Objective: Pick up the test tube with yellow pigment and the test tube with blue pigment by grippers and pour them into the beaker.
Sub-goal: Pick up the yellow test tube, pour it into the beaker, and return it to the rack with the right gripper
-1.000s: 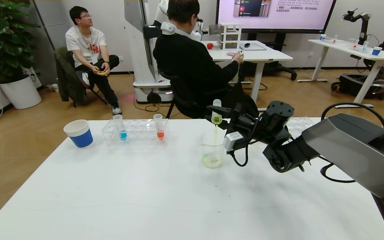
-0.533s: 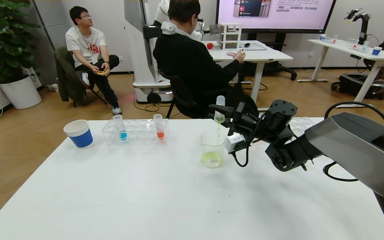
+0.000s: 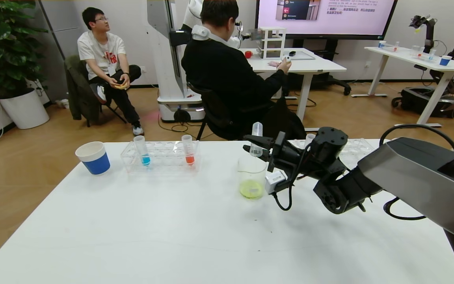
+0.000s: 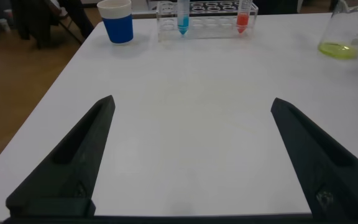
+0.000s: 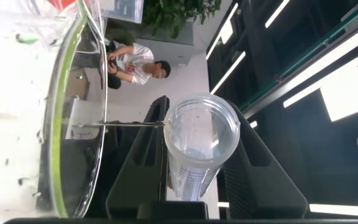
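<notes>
My right gripper (image 3: 256,145) is shut on the yellow-pigment test tube (image 3: 256,139), held upside down with its open rim just over the beaker (image 3: 252,177). The tube now looks clear. The beaker holds yellow-green liquid at its bottom. In the right wrist view the tube's open mouth (image 5: 202,134) sits between my fingers, beside the beaker's wall (image 5: 73,112). The blue-pigment test tube (image 3: 142,150) stands upright in a clear rack (image 3: 160,157) at the far left; it also shows in the left wrist view (image 4: 183,17). My left gripper (image 4: 191,112) is open and empty, low over the near table.
An orange-liquid tube (image 3: 188,149) stands in the same rack. A blue cup with a white rim (image 3: 93,157) stands left of the rack. Another clear rack (image 3: 353,146) lies behind my right arm. People sit beyond the table's far edge.
The yellow stream from the tube has stopped and the tube is drained. The liquid in the beaker has risen. My right gripper shifted slightly, still over the beaker.
</notes>
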